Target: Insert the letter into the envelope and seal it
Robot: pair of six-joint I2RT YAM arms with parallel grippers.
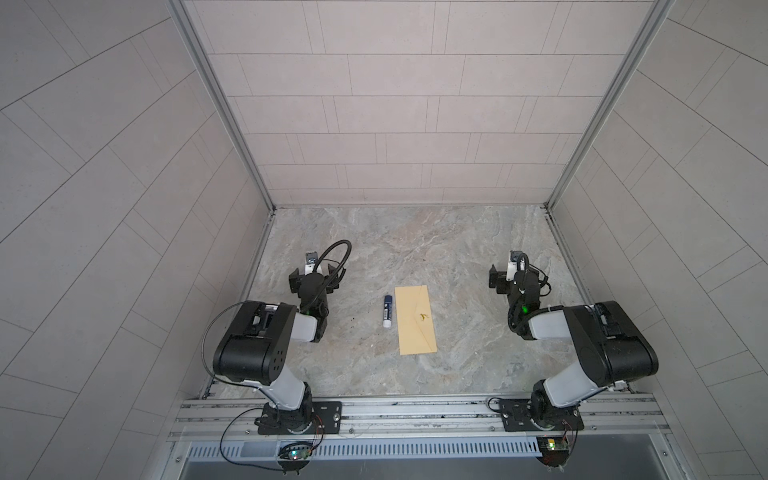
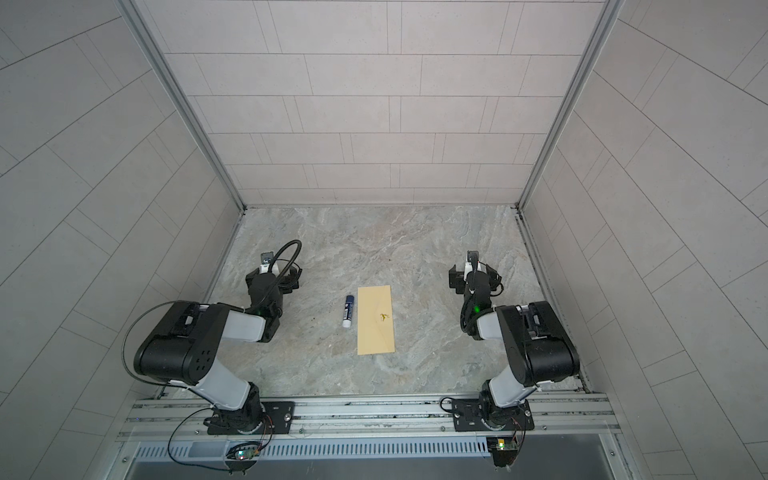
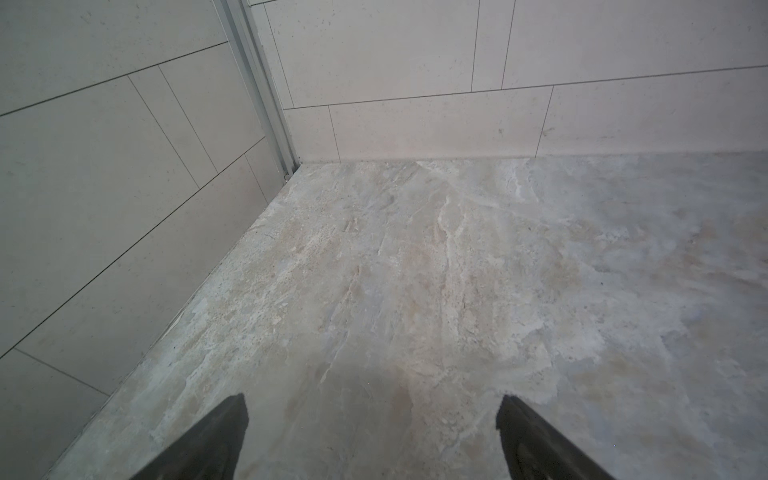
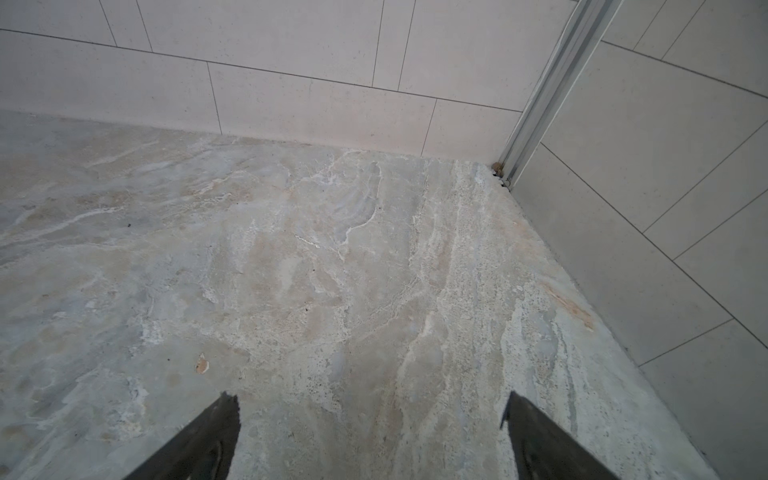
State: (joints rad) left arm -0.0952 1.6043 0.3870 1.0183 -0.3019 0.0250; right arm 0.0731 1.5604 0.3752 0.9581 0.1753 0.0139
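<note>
The mustard-tan envelope [image 1: 415, 322] [image 2: 376, 322] lies flat in the middle of the marble table, long side running front to back, a small dark mark on its upper face. The letter is out of view in every frame. My left gripper [image 1: 314, 277] [image 2: 272, 277] hovers well to the left of the envelope, open and empty. In its wrist view the left gripper [image 3: 374, 409] shows only bare table between the fingertips. My right gripper [image 1: 516, 276] [image 2: 473, 276] stands equally far off on the right, open. The right gripper [image 4: 372, 409] likewise holds nothing.
A blue-and-white glue stick [image 1: 387, 311] [image 2: 348, 311] lies just left of the envelope, parallel to it. Tiled walls close in the table [image 1: 415, 249] at the back and on both sides. Both arm bases sit on the metal rail [image 1: 415, 411] along the front edge.
</note>
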